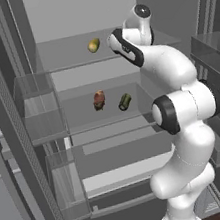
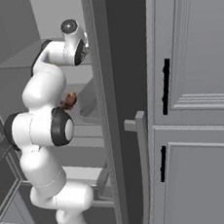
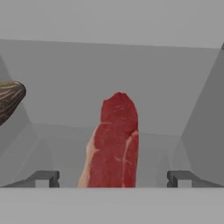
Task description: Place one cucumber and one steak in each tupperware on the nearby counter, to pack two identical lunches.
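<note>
I am looking into the open fridge, where at 9 o'clock of the hand view a dark ribbed cucumber is poking in, and the red steak is standing on edge at 6 o'clock on the shelf. My tool is standing wide open with nothing in it, its tips flanking the steak on both sides without touching. I am judging the steak soft, slick and floppy, so I am planning to pinch it across its flat faces near the middle.

Open fridge ahead of me.
Yellowish item on upper glass shelf; grey panelled cabinet doors, black handles, on my right.
</note>
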